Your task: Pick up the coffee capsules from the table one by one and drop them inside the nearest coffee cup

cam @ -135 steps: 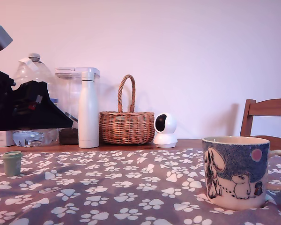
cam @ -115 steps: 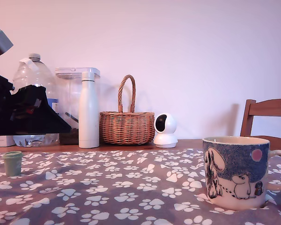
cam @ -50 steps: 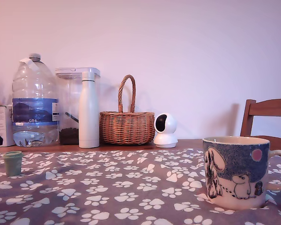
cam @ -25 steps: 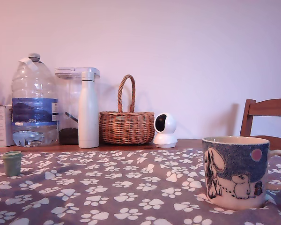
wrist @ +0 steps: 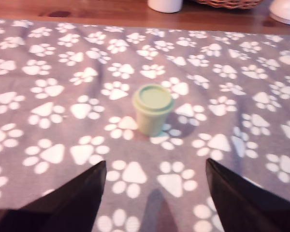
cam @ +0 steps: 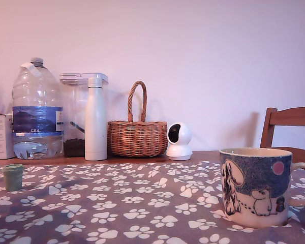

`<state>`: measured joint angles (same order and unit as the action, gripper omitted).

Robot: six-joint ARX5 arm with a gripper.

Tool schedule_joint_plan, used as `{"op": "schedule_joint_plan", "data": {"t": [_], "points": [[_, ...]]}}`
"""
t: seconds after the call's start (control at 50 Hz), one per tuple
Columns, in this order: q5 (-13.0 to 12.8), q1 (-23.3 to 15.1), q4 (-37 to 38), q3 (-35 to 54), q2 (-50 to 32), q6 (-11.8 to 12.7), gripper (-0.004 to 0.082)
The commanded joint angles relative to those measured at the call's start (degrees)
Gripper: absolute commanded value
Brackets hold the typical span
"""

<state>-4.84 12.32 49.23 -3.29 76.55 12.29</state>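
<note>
My gripper [wrist: 154, 193] is open, with its two dark fingers [wrist: 75, 200] spread wide apart and holding nothing. Only the wrist view shows this. In the exterior view I can see just a tiny dark bit at the left edge, so that view does not tell how my fingers stand.

The capsule [wrist: 152, 109] stands upright on the table [wrist: 48, 87], rim up. In the wrist view it sits ahead of my fingers, in line with the gap between them, and I am not touching it. In the exterior view the capsule [cam: 12, 177] is far to the left of the cup [cam: 256, 185], well apart from it.

The cup stands upright on the paw cloth at the exterior view's right. The wrist view does not show the cup at all.

Behind the cup, further back and to its left, the exterior view shows a small white camera [cam: 179, 142], a basket [cam: 137, 134], a white bottle [cam: 96, 118] and a big water jug [cam: 35, 109]. A chair [cam: 290, 127] stands behind the cup.
</note>
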Motion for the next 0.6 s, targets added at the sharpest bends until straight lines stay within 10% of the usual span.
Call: {"op": "schedule_joint_plan", "data": {"t": [0.0, 0.2, 0.58], "points": [[-0.2, 0.0, 0.3, -1.7, 2.5, -1.1, 0.0589], [-0.3, 0.2, 3.8, -4.6, 10.3, -6.6, 0.0589], [-0.6, -0.2, 10.4, -10.0, 21.3, -8.3, 0.0589]]}}
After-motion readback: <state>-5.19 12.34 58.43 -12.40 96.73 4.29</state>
